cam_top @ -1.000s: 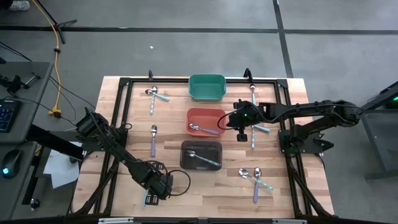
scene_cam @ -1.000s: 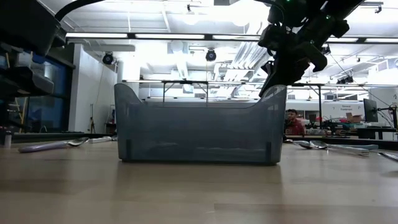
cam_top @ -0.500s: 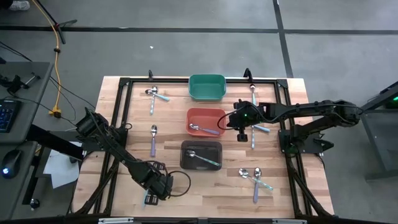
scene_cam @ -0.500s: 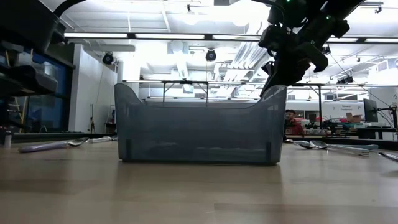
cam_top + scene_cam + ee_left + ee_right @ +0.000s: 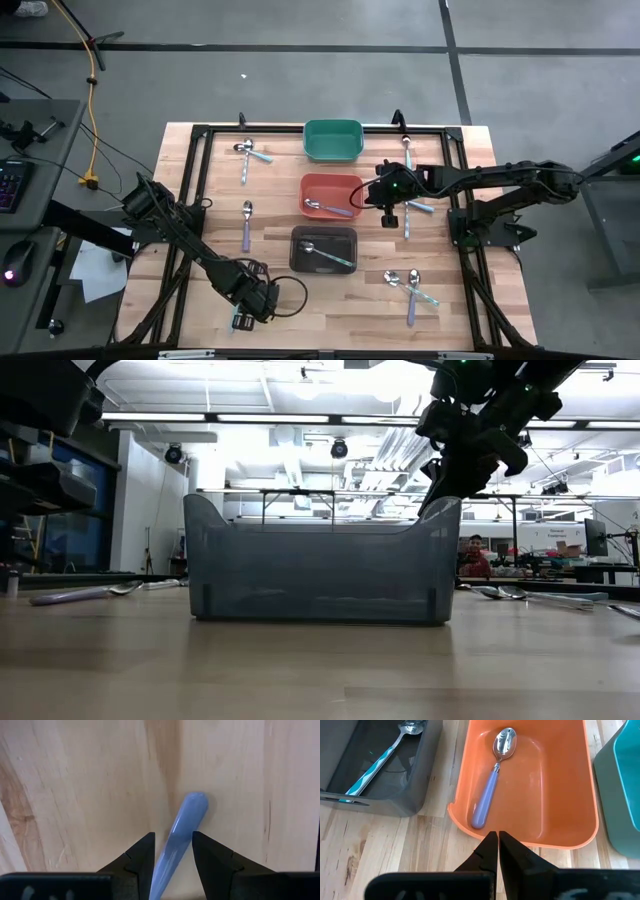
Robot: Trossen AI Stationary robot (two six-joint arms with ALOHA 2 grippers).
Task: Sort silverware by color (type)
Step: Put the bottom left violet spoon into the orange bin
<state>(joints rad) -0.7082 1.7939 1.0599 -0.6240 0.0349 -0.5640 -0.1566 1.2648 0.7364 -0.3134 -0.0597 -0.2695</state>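
My left gripper (image 5: 243, 318) is low at the table's near left edge, open, with its fingers on either side of a light blue spoon handle (image 5: 186, 820) lying flat on the wood. My right gripper (image 5: 497, 841) is shut and empty. It hovers just right of the red-orange bin (image 5: 332, 195), which holds a lavender-handled spoon (image 5: 487, 800). The black bin (image 5: 323, 249) holds a teal-handled spoon (image 5: 372, 765). The green bin (image 5: 332, 140) sits at the far edge. Other spoons lie on the table at the left (image 5: 246, 225), far left (image 5: 250, 152) and right (image 5: 414, 286). My left gripper has the blue handle (image 5: 175, 845) between its two fingers, which come from above with the handle running slantwise through the gap. I cannot tell whether either finger touches it. The handle lies flat on the table.
More spoons lie right of my right gripper (image 5: 415, 207) and at the far right (image 5: 407, 150). A black metal frame (image 5: 200, 135) borders the tabletop. In the low view the black bin (image 5: 320, 570) fills the middle, and a person (image 5: 472, 555) sits far behind.
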